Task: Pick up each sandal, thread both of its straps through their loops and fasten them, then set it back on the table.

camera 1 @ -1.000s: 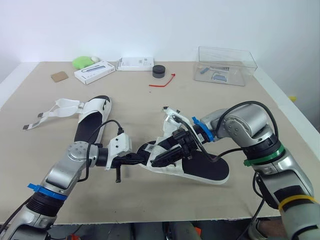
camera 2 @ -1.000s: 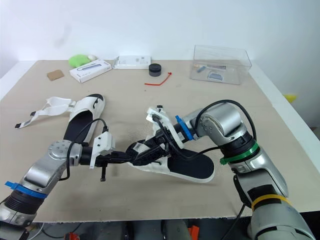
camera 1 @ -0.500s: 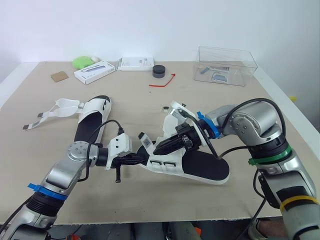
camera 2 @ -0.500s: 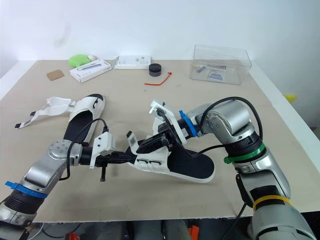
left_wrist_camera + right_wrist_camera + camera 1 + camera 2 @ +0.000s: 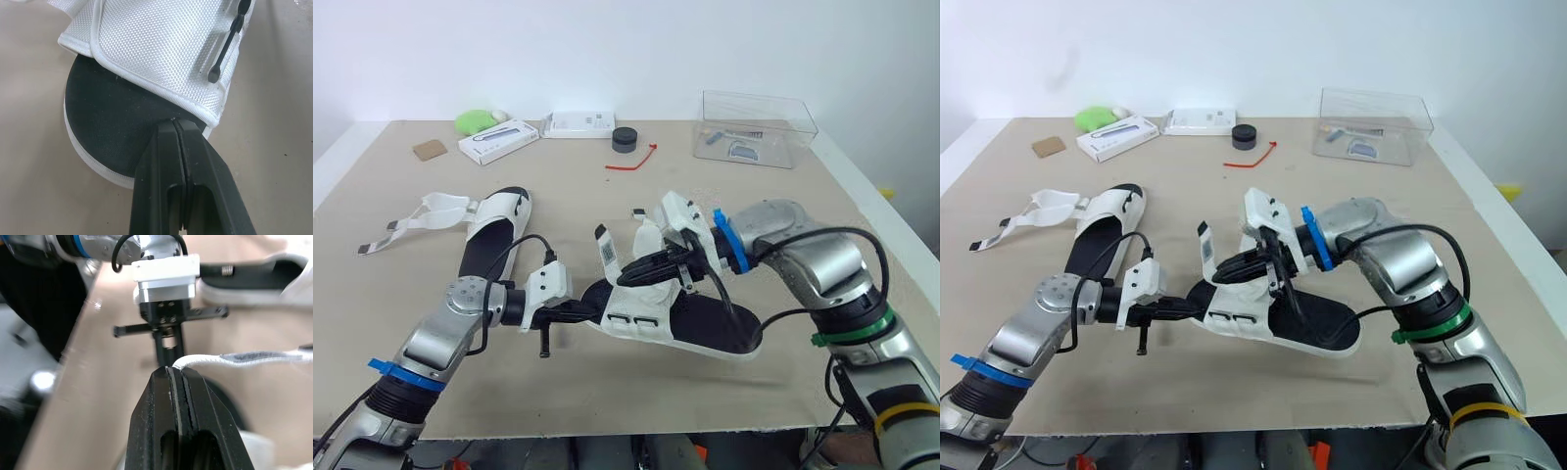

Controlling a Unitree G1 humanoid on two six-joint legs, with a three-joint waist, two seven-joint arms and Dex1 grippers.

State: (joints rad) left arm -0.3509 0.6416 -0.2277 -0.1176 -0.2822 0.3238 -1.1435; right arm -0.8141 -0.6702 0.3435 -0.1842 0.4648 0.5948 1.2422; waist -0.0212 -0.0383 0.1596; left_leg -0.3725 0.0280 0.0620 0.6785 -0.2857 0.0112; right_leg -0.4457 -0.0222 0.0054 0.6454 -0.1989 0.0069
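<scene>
White fabric sandal w/ black sole (image 5: 707, 331) sits mid counter (image 5: 636, 397). L end effector (image 5: 597, 306) is clamped shut at its toe end, tips at the white upper's edge. R end effector (image 5: 631, 277) is closed too — pinching white webbing strap (image 5: 603, 253), strap end sticking up. 2nd matching sandal (image 5: 494, 233) lies well apart to the L — straps loose.

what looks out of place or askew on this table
The far sandal lies with its loose straps splayed across the table, unfastened. The near sandal is undone too: the left end effector pinches one end, the right end effector holds its raised strap. A red tie lies stray near the back.
</scene>
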